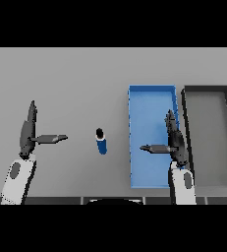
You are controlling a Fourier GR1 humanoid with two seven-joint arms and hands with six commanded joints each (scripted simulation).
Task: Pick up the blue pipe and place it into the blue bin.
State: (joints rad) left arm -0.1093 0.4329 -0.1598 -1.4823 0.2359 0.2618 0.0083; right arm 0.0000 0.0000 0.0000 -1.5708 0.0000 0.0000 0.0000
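The blue pipe (101, 141) is a short blue cylinder with a dark top end, standing on the grey table between my two hands. The blue bin (144, 101) lies to its right, a shallow rectangular tray. My right hand (176, 142) hovers over the bin's right half, fingers straight and thumb stretched out to the left, holding nothing. My left hand (27, 132) is at the left, fingers straight, thumb pointing right toward the pipe, a good gap away from it.
A dark-rimmed grey bin (211, 128) sits right beside the blue bin on its right side. Bare grey table (75, 83) spreads behind and to the left of the pipe.
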